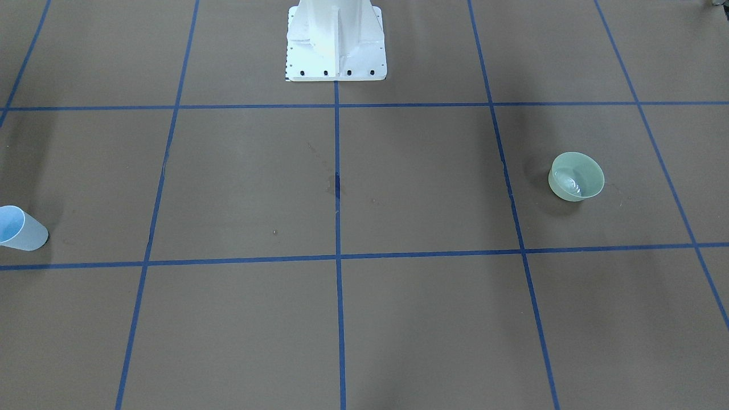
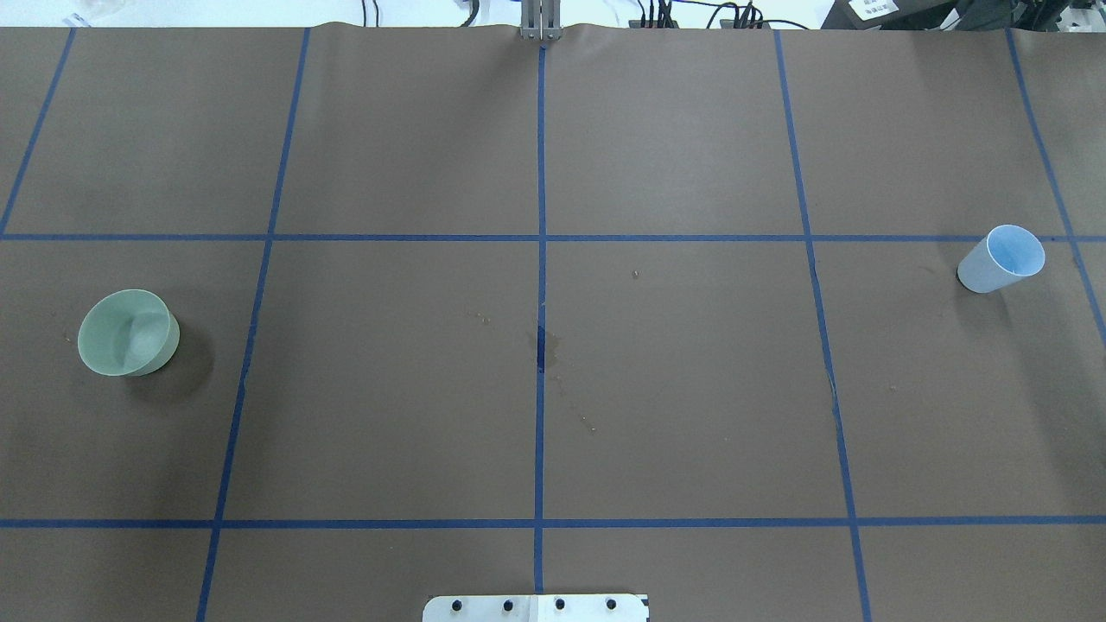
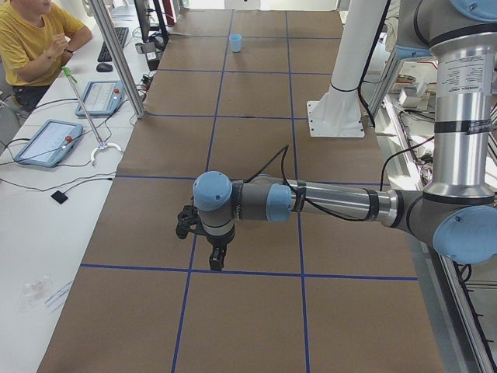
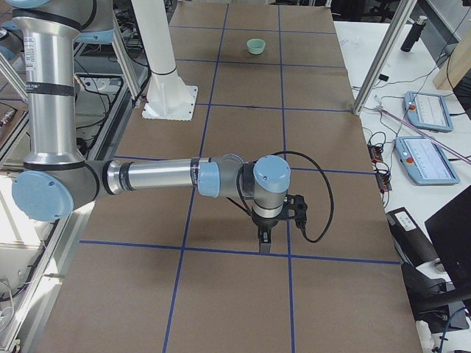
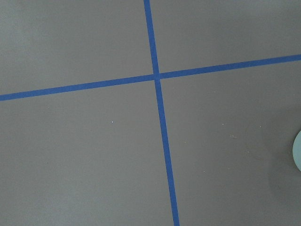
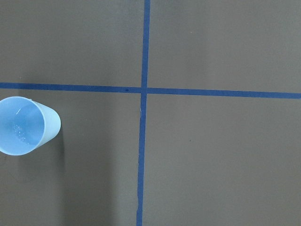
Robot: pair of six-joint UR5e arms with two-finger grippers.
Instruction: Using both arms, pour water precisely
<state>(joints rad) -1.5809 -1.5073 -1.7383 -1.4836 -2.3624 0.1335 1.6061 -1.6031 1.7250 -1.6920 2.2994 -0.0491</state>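
Note:
A pale green bowl (image 1: 576, 176) stands on the brown table on my left side, also in the overhead view (image 2: 128, 333). Faint glints of water (image 1: 571, 183) show inside it. A pale blue cup (image 2: 1001, 259) stands far on my right side, seen from above in the right wrist view (image 6: 23, 126) with faint droplets inside. My left gripper (image 3: 215, 255) hangs fingers down over the table; I cannot tell whether it is open. My right gripper (image 4: 265, 239) hangs the same way; I cannot tell its state. Neither arm shows in the overhead or front views.
The white bolted pedestal (image 1: 336, 45) stands at the table's robot-side middle. Blue tape lines grid the table. A small damp stain (image 2: 543, 345) marks the centre. An operator in yellow (image 3: 31, 39) and control tablets (image 4: 423, 158) are beside the table.

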